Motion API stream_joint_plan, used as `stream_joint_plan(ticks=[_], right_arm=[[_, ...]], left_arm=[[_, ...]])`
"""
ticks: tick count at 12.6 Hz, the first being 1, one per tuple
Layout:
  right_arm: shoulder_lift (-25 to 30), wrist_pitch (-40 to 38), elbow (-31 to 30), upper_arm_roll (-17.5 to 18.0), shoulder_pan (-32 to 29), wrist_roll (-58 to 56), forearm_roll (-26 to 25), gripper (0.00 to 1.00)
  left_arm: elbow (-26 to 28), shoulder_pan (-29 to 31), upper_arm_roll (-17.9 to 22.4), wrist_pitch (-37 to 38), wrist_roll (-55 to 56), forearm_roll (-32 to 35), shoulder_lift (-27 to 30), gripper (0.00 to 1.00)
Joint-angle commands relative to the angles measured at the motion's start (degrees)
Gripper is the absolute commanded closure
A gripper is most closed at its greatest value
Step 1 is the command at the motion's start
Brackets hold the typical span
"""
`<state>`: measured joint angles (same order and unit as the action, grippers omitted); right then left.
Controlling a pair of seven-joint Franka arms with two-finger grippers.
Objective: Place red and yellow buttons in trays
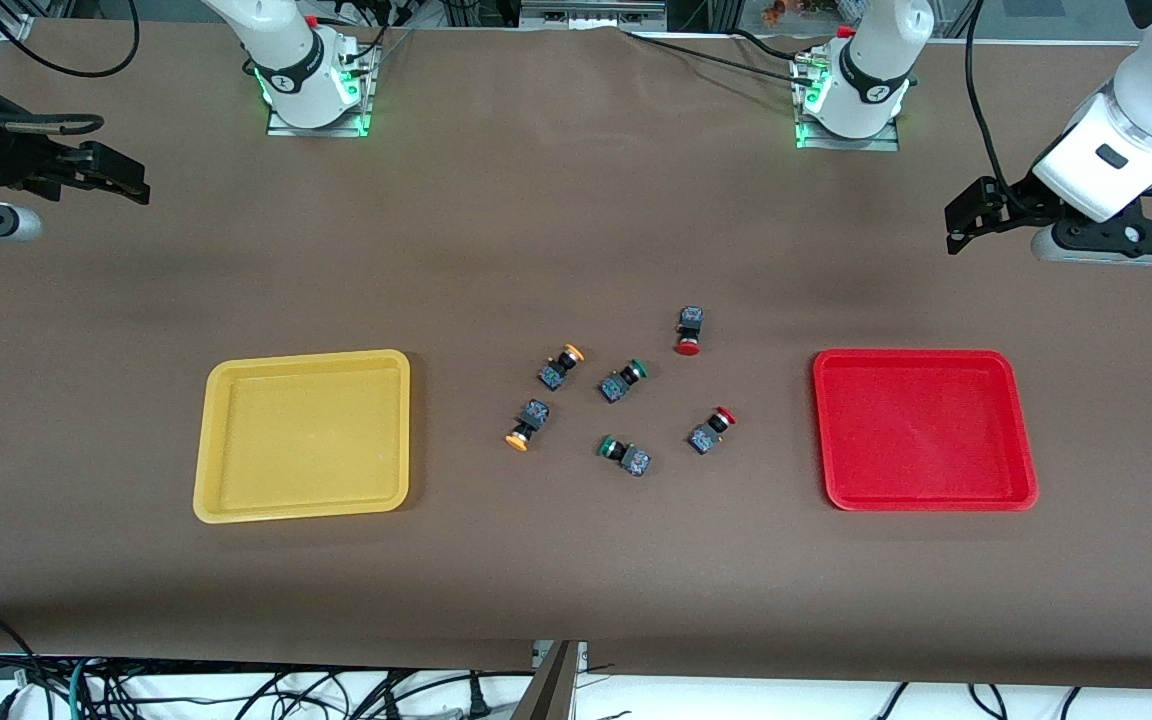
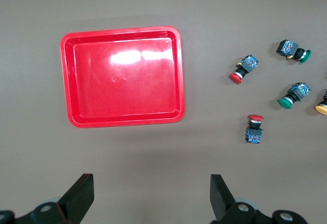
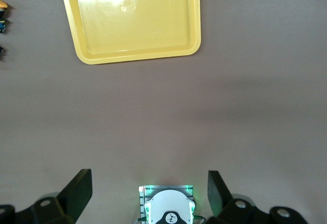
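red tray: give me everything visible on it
The red tray is a shallow rectangular tray of glossy red plastic with rounded corners and a raised rim. It lies flat on the brown table, toward the left arm's end, beside the buttons. Nothing is in it and nothing touches it but the table.

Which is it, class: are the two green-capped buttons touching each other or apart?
Apart. The front view shows bare table between the farther green button and the nearer green button; the left wrist view shows the same gap.
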<state>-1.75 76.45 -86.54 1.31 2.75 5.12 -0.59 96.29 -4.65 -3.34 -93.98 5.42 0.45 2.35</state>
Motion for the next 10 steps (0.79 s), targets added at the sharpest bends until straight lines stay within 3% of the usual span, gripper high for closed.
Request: stream_joint_plan(ticks=[1, 10], right_arm=[[-0.27, -0.25, 1.03, 0.27, -0.47, -0.55, -0.55, 0.0], [-2.98, 1.16, 0.94, 0.36, -0.03, -0.46, -0.55, 0.0]], left_arm=[[-0.49, -0.1, -0.26, 0.99, -0.23, 1.22, 0.46, 0.0], [-0.49, -0.1, -0.17, 0.9, -0.49, 1.3, 0.46, 0.0]])
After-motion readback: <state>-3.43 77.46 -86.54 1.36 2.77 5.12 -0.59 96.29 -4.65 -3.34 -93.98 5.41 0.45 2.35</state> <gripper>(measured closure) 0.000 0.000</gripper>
